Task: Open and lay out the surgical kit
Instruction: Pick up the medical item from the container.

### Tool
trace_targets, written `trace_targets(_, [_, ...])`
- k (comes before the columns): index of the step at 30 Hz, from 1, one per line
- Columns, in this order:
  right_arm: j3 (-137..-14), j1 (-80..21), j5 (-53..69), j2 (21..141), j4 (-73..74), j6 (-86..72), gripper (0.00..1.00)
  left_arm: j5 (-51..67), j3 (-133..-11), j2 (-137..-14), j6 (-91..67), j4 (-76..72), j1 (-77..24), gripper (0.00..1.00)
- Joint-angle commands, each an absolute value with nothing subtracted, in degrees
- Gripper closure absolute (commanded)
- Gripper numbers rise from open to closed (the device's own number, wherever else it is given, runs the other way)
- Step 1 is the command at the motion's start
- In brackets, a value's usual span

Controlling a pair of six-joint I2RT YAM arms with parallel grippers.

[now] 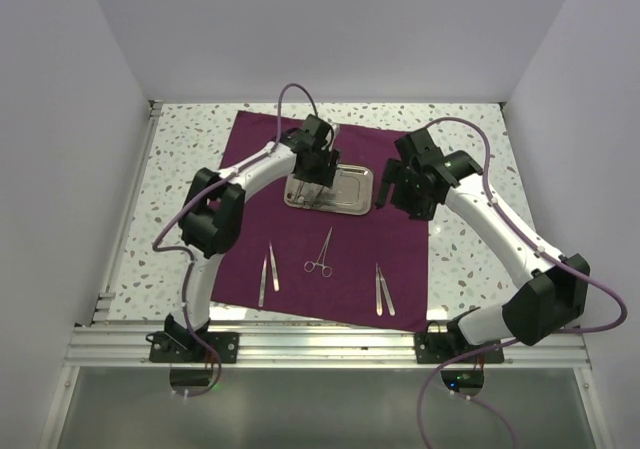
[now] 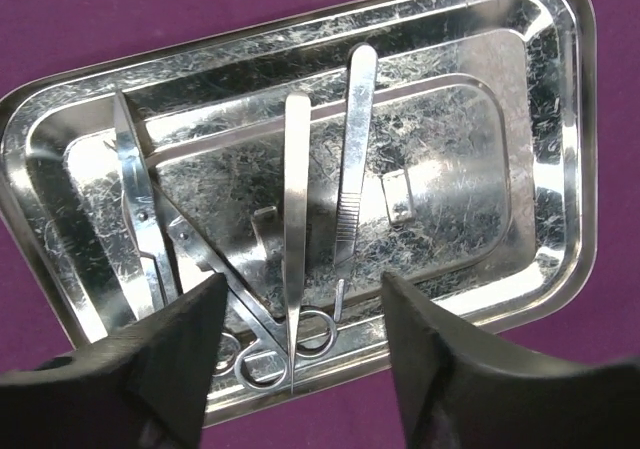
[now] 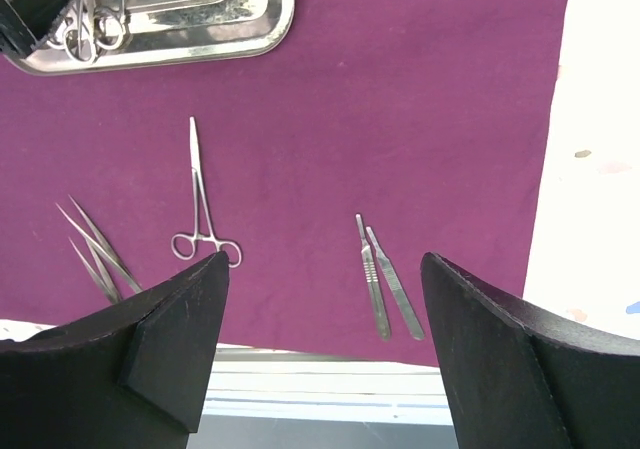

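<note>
The dark purple cloth (image 1: 400, 259) lies spread flat on the table. The steel tray (image 1: 355, 191) sits on its far middle. In the left wrist view the tray (image 2: 560, 119) holds tweezers, a slim handle and ring-handled instruments (image 2: 215, 269). My left gripper (image 1: 312, 185) hangs open just above the tray's left end, its fingers (image 2: 180, 349) straddling the tweezers' tip and the rings without touching. My right gripper (image 1: 386, 195) is open and empty above the cloth, right of the tray. Ring-handled forceps (image 1: 320, 254), tweezers (image 1: 268, 274) and two slim handles (image 1: 383, 289) lie on the near cloth.
The right wrist view shows the forceps (image 3: 200, 199), two slim handles (image 3: 385, 279), tweezers (image 3: 95, 249) and the tray's corner (image 3: 250, 29) on the cloth (image 3: 400, 89). Speckled tabletop (image 1: 470, 259) borders the cloth. A metal rail (image 1: 330, 344) runs along the near edge. White walls enclose the sides.
</note>
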State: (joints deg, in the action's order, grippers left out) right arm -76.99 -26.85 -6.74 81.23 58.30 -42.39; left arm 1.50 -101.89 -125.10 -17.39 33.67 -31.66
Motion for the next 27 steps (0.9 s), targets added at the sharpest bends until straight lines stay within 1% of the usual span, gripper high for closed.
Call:
trace_targets(1, [-77.87, -26.19, -7.30, 80.68, 58.62, -40.96, 0.19, 0.18, -102.30, -126.12, -16.61, 31.64, -32.17, 0.36])
trace_targets(4, [-78.05, -25.93, -7.21, 80.86, 58.62, -40.78, 0.20, -1.67, -102.83, -127.44, -16.44, 32.25, -32.25, 0.43])
trace_targets(6, [-78.05, -25.66, -6.95, 80.86, 58.62, -40.69, 0.20, -2.02, -103.44, -128.49, -16.26, 32.61, -32.26, 0.44])
trace_targets(7, [-77.96, -25.58, -6.86, 80.86, 58.54, -40.61, 0.21, -2.28, -103.62, -128.76, -16.26, 32.78, -32.26, 0.48])
trace_targets(9, [-77.96, -25.40, -6.77, 80.77, 58.54, -40.43, 0.21, -2.46, -103.71, -129.46, -16.35, 32.70, -32.26, 0.51])
trace_targets(11, [-77.87, -25.31, -6.68, 80.77, 58.62, -40.25, 0.21, -2.55, -103.80, -129.90, -16.52, 32.35, -32.26, 0.52])
trace_targets(13, [-77.87, -25.05, -6.77, 80.68, 58.97, -39.99, 0.22, -2.64, -104.15, -130.25, -16.70, 32.34, -32.26, 0.55])
trace_targets(14, [-77.87, -25.14, -6.68, 80.60, 58.97, -39.90, 0.22, -2.64, -104.24, -130.69, -16.79, 32.43, -32.26, 0.58])
trace_targets(15, [-77.78, -24.96, -6.68, 80.60, 58.97, -39.99, 0.22, -2.55, -104.41, -130.87, -16.87, 32.43, -32.26, 0.65])
trace_targets(17, [-77.87, -24.87, -6.59, 80.68, 58.98, -39.82, 0.23, -2.29, -104.76, -131.22, -16.87, 32.52, -32.26, 0.71])
trace_targets(18, [-77.96, -24.96, -6.59, 80.77, 58.97, -39.81, 0.23, -2.11, -104.85, -131.39, -16.87, 32.69, -32.26, 0.78])
trace_targets(20, [-78.05, -24.79, -6.59, 80.95, 58.98, -39.64, 0.23, -2.02, -104.77, -131.48, -16.96, 32.78, -32.26, 0.85])
trace_targets(21, [-78.05, -24.79, -6.42, 81.12, 58.63, -39.64, 0.23, -1.93, -104.85, -131.48, -16.88, 32.96, -32.26, 0.94])
trace_targets(23, [-78.05, -24.87, -6.07, 81.56, 58.36, -39.38, 0.23, -1.76, -105.03, -131.31, -16.79, 33.05, -32.26, 1.00])
trace_targets(27, [-77.78, -24.79, -4.49, 84.10, 54.77, -38.85, 0.23, -1.23, -105.64, -128.77, -16.79, 33.49, -32.26, 1.00])
